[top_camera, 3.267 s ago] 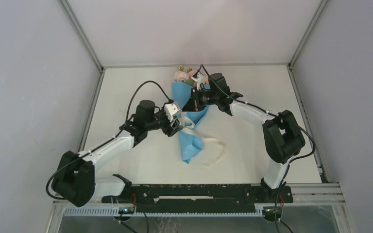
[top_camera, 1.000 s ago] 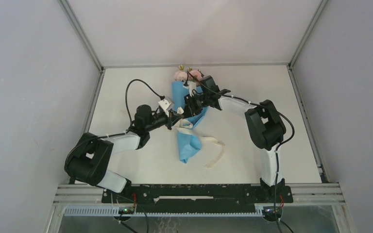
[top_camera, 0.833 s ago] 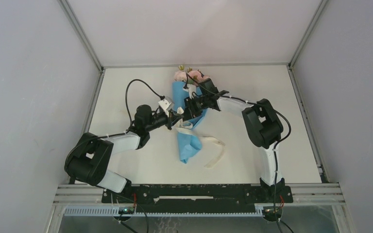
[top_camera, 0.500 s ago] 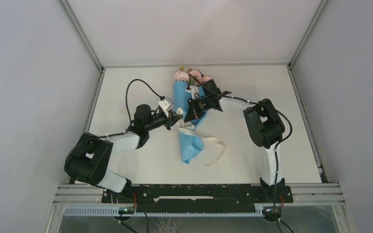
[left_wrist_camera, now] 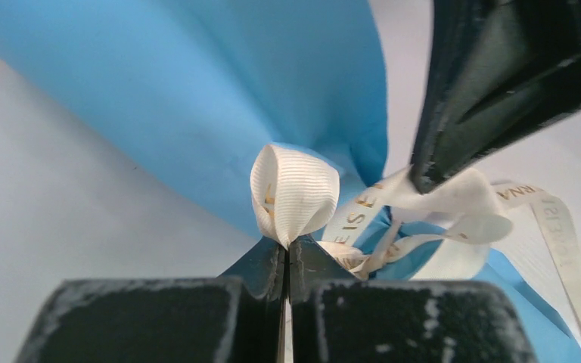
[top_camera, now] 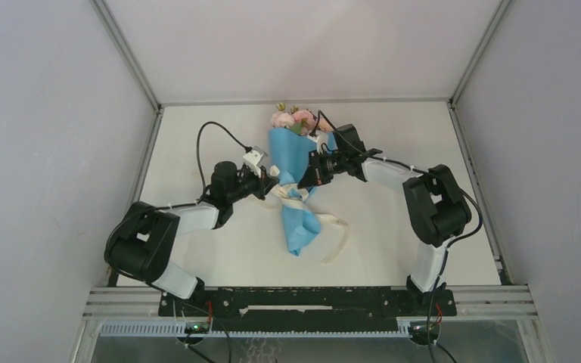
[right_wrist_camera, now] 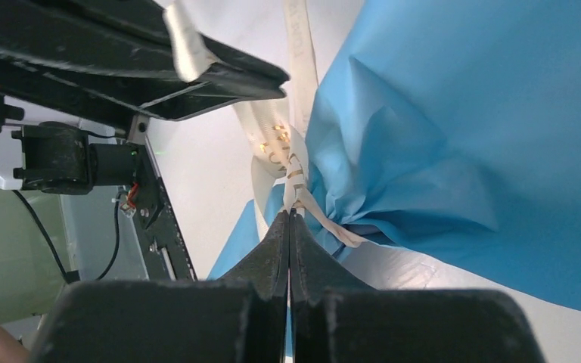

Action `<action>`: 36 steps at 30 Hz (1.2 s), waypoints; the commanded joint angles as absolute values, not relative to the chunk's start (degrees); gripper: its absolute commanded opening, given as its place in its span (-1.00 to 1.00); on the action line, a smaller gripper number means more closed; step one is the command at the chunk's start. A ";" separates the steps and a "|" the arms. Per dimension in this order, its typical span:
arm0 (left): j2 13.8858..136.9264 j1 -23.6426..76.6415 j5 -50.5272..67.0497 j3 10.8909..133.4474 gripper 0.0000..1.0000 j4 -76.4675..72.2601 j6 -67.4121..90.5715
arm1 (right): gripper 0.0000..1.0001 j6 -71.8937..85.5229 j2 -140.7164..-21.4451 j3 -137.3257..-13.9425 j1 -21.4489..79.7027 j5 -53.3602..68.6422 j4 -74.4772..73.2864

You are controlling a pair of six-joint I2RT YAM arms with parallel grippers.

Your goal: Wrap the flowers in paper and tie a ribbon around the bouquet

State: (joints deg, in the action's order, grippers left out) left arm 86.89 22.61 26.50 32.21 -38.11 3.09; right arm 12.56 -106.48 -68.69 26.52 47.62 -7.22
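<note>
The bouquet (top_camera: pixel 293 212) lies mid-table, a blue paper (right_wrist_camera: pixel 461 136) cone with the pink flowers (top_camera: pixel 291 119) at its far, wide end. The cream ribbon (top_camera: pixel 291 195) is gathered round the cone's waist, and a loose tail (top_camera: pixel 339 238) trails to the right. My left gripper (top_camera: pixel 274 181) is at the waist from the left, shut on a ribbon loop (left_wrist_camera: pixel 295 193). My right gripper (top_camera: pixel 308 178) is at the waist from the right, shut on a ribbon strand (right_wrist_camera: pixel 295 166). The right fingers (left_wrist_camera: pixel 499 83) show in the left wrist view pinching the ribbon.
Grey walls enclose the white table (top_camera: pixel 197 144) on three sides. A black rail (top_camera: pixel 302 301) with the arm bases runs along the near edge. Both forearms and their cables arch over the table's middle.
The right gripper has shut on the ribbon and drawn right and nearer, its elbow swinging outward. The left gripper has shut on a ribbon loop. The bouquet has shifted slightly and lies straighter.
</note>
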 commanded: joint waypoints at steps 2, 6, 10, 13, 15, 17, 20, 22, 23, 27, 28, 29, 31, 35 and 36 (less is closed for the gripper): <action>88.48 22.15 18.39 35.83 -0.99 -38.18 7.55 | -1.00 15.27 -102.56 -67.94 26.88 49.03 -3.15; 88.76 22.15 16.41 35.95 -0.72 -38.65 10.22 | -1.00 15.08 -101.61 -66.72 26.86 49.04 -3.77; 87.83 22.15 11.99 35.54 -0.28 -37.00 12.33 | -1.00 16.06 -101.71 -66.53 26.84 49.84 -2.67; 85.95 22.15 9.02 34.25 0.17 -36.80 13.05 | -1.00 16.47 -102.07 -66.53 26.85 50.04 -1.86; 84.42 22.15 5.77 33.92 0.38 -34.99 14.80 | -1.00 16.86 -102.42 -66.53 26.89 50.27 -1.50; 83.17 21.85 2.96 34.27 0.51 -32.32 15.89 | -1.00 17.29 -102.72 -66.53 26.91 50.67 -0.92; 80.51 21.29 1.15 34.48 0.66 -29.79 16.60 | -1.00 17.16 -102.83 -66.53 27.04 50.41 -0.78; 79.24 20.97 0.28 35.20 0.70 -27.20 16.45 | -1.00 17.12 -102.83 -66.49 27.11 50.15 -0.92; 78.81 20.81 -2.03 35.80 0.71 -24.37 16.47 | -1.00 17.06 -102.83 -66.53 27.13 50.04 -1.01; 77.80 19.07 -8.53 38.27 0.72 -13.51 15.58 | -1.00 16.01 -102.96 -66.56 27.56 48.93 -2.05; 77.04 18.68 -7.75 38.64 0.73 -11.18 14.61 | -1.00 15.92 -102.90 -66.58 27.65 48.88 -2.18; 75.97 18.50 -5.35 38.82 0.72 -9.59 13.25 | -1.00 15.95 -102.86 -66.54 27.68 48.86 -2.17; 72.72 18.40 8.65 38.24 0.50 -10.14 6.70 | -1.00 16.00 -102.73 -66.53 27.85 48.87 -2.15; 67.59 20.54 49.20 33.60 0.17 -15.77 -17.32 | -1.00 16.35 -102.77 -66.53 27.75 48.74 -1.77; 68.59 21.06 51.69 33.47 0.16 -16.07 -19.79 | -1.00 16.61 -102.89 -66.55 27.73 48.88 -1.40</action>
State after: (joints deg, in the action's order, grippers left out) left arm 71.81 18.57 19.68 35.16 -12.86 0.93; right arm 16.40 -104.25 -66.43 27.53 48.95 -3.36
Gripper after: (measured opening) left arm 0.590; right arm 0.006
